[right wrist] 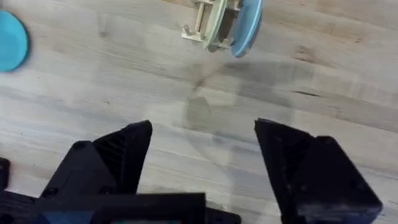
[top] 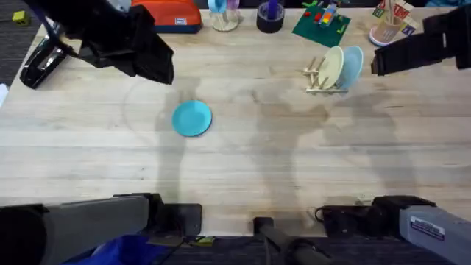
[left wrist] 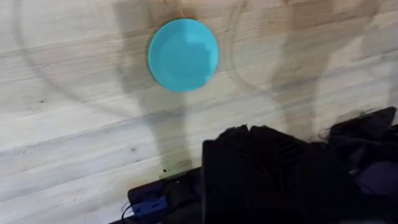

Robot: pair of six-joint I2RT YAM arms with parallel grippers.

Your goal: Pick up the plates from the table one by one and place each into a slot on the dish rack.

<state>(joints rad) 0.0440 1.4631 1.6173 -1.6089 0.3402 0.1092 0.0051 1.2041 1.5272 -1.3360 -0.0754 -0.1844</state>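
Turquoise plate (top: 192, 118): lies flat and alone on the pale wooden table (top: 243, 177), left of centre, touched by neither arm.
Dish rack (top: 321, 81): stands at the far right of the table, holding a cream plate (top: 333, 66) and a pale blue plate (top: 352, 65) upright, side by side.
Left gripper (top: 151, 62): raised above the table's far left, beyond the turquoise plate; whether its claw is released or clenched cannot be told.
Right gripper (right wrist: 202, 149): raised above bare wood near the rack, fingers spread wide, grasping nothing.
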